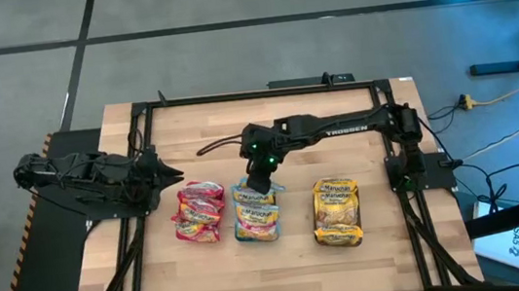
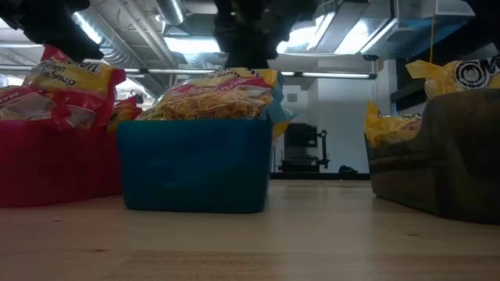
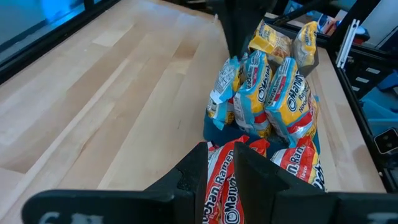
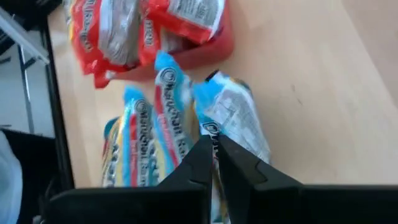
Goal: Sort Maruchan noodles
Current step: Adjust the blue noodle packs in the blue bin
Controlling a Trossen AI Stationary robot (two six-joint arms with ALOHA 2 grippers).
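Maruchan noodle packet, blue-edged crinkly plastic (image 4: 233,118), sits upright in the teal tray (image 2: 195,168) mid-counter, right under the right gripper (image 1: 261,178); jaws are shut and empty.

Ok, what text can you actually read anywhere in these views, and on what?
"TROSSEN": white lettering on the dark right arm, high view.
"Maruchan": crinkly blue-edged plastic noodle packets in the blue tray.
"Maruchan": red plastic packets beside the left gripper.
"...le Soup": red packet, low view, partly cut off.
Yellow packets' smaller print: too blurred.
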